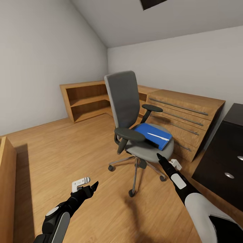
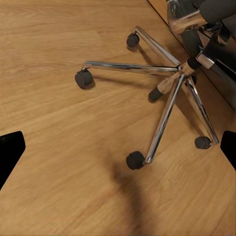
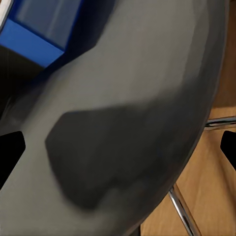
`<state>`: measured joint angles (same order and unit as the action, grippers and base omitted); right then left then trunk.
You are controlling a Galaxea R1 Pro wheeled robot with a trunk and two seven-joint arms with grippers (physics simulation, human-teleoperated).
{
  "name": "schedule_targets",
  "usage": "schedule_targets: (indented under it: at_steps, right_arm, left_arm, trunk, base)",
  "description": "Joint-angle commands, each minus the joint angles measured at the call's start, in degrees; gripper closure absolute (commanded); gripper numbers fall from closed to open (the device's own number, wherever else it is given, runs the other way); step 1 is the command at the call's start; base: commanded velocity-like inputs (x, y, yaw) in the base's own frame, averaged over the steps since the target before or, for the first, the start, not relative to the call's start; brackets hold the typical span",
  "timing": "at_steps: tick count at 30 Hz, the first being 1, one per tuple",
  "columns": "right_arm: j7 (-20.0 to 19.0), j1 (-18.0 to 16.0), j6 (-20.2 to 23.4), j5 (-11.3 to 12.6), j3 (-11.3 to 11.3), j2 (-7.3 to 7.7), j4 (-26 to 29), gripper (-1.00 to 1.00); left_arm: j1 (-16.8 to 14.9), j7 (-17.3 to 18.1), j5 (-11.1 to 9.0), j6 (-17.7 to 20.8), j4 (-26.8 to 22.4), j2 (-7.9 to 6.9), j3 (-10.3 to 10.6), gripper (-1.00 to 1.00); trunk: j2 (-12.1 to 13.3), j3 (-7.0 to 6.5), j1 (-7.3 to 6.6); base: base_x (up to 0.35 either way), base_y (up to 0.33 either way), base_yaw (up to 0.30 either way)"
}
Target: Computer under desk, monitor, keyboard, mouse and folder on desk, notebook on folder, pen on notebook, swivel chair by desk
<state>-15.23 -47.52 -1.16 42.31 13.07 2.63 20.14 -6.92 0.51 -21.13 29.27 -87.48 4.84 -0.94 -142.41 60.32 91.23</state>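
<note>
Swivel chair [image 1: 130, 111] stands mid-room on wood floor [image 1: 67, 148], back toward shelf unit [image 1: 86, 99], drawer cabinet [image 1: 184, 116] just behind. Blue folder [image 1: 153, 135] lies flat on chair seat, white pen-like strip on top. Right gripper [image 1: 161, 158] hovers at seat's front edge, jaws spread. Left gripper [image 1: 91, 187] low over floor, clear of chair base [image 2: 164, 88], jaws spread, empty.

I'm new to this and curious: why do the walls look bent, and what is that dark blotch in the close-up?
Head view: a wide lens bows the walls, and the swivel chair casts a soft shadow on the floor. Right wrist view: the blotch is a blurry shadow on the chair seat, beside the blue folder. Left wrist view: sharp, with glints on the chrome legs.
</note>
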Motion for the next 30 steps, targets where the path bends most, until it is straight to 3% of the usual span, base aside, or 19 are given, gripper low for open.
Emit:
schedule_targets:
  at_steps: [1, 17, 30]
  right_arm:
    - [-0.3, 0.0, -0.1, 0.5, -0.1, -0.01, -2.9, -1.0]
    - [-0.3, 0.0, -0.1, 0.4, -0.1, 0.0, -2.9, -1.0]
    - [-0.3, 0.0, -0.1, 0.4, -0.1, 0.0, -2.7, -1.0]
  left_arm:
    - [0.0, 0.0, -0.3, 0.4, -0.1, 0.05, -0.1, -1.0]
    - [0.0, 0.0, -0.3, 0.2, -0.1, 0.08, -0.1, -1.0]
    - [0.0, 0.1, -0.4, 0.3, 0.0, 0.08, 0.0, -1.0]
  trunk:
    - [0.0, 0.06, 0.0]
    - [5.6, -2.45, -3.08]
    - [5.6, -2.45, -3.08]
  base:
    - [0.0, 0.0, 0.0]
    - [0.0, 0.0, 0.0]
    - [0.0, 0.0, 0.0]
